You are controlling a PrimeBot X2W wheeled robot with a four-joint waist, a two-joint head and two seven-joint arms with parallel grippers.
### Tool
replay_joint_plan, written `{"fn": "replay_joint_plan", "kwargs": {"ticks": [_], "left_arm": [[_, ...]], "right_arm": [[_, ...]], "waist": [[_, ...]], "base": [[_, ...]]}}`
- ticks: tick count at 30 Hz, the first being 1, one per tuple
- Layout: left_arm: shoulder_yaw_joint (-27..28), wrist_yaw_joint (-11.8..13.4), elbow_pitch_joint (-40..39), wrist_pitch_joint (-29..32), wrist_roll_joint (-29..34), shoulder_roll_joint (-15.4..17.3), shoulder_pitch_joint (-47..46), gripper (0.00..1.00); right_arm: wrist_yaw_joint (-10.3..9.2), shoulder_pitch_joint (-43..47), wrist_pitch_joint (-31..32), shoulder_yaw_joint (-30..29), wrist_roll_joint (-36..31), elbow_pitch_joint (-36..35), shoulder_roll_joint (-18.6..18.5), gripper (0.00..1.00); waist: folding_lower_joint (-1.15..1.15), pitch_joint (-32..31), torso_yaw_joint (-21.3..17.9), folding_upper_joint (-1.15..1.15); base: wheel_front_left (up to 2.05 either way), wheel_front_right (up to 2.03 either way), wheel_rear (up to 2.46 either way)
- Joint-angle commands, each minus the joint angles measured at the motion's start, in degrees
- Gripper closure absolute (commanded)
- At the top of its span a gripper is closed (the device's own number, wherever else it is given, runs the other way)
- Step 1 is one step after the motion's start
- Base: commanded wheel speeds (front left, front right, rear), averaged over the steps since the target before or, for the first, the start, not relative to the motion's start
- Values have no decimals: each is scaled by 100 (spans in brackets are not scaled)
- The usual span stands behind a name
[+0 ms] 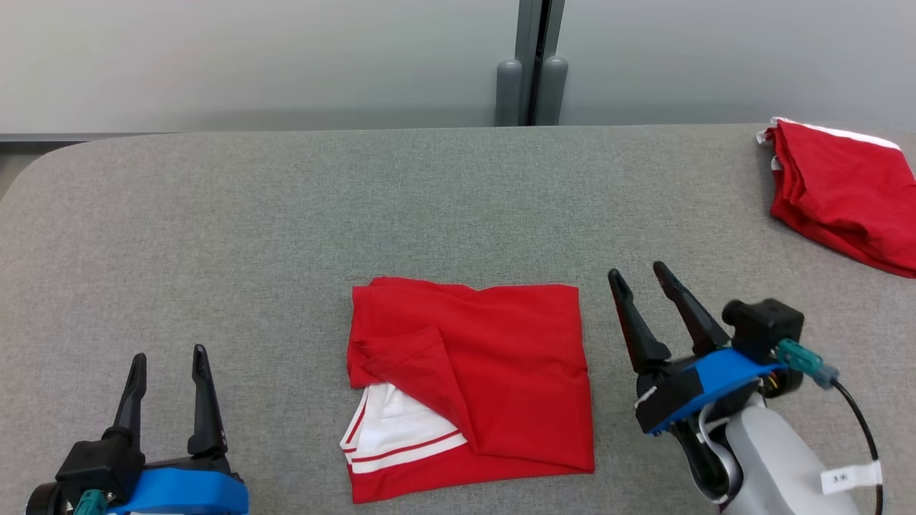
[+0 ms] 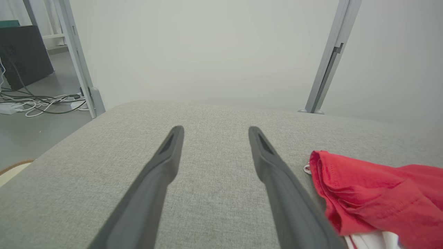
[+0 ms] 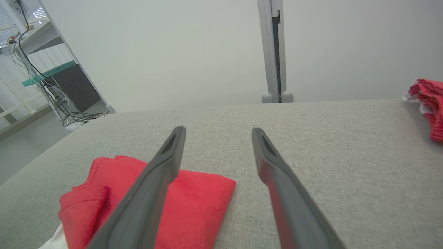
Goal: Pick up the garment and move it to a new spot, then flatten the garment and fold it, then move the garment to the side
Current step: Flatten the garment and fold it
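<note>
Now my right gripper (image 1: 637, 272) stands with its two long dark fingers spread as wide as they go and nothing between them; it has hold of nothing; whether its fingertips touch the grey woven-fabric table (image 1: 215, 236) I cannot tell. Just to the left of this gripper, apart from it, lies the red cloth garment (image 1: 501, 357), folded into a rough rectangle; its far right corner sits beside my left finger, and in the right wrist view that finger crosses in front of the garment (image 3: 197, 204) while the gripper (image 3: 216, 129) points past it over bare table. On the garment's side away from this gripper, at the near corner, a red flap is turned back and shows white cloth with red stripes. My left gripper (image 1: 169, 354) is likewise wide open and empty; the garment lies to its right, farther from it than from the right one; in the left wrist view the red fold (image 2: 373, 193) sits just beside the right finger of that gripper (image 2: 214, 129). Well ahead and to the right of my right gripper, at the table's far edge, rests a second red garment (image 1: 844, 186) with a white border, loosely folded; straight ahead beyond the table rises a grey metal post (image 1: 533, 64).
</note>
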Motion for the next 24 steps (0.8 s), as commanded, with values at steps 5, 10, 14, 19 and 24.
{"fn": "replay_joint_plan", "kwargs": {"ticks": [5, 10, 14, 19, 24], "left_arm": [[-1, -10, -27, -25, 42, -7, 37, 0], [-29, -10, 3, -25, 49, -7, -5, 0], [-25, -10, 11, -26, 35, -6, -7, 0], [-62, -10, 29, -25, 17, -6, -5, 0], [-129, -10, 10, -25, 0, -8, -78, 0]], "right_arm": [[1, 417, -24, -317, -294, -293, 103, 0], [1, 598, -25, -536, -749, -595, 184, 0], [1, 870, -22, -784, -923, -820, 320, 0], [1, 998, -22, -646, -1009, -775, 403, 0], [1, 691, -22, -155, -1019, -407, 424, 98]], "waist": [[0, 3, -8, 0], [0, -11, 52, 0], [0, -30, 97, 0], [0, -30, 152, 0], [0, 30, 257, 0]], "base": [[0, 0, 0], [0, 0, 0], [0, 0, 0], [0, 0, 0], [0, 0, 0]]}}
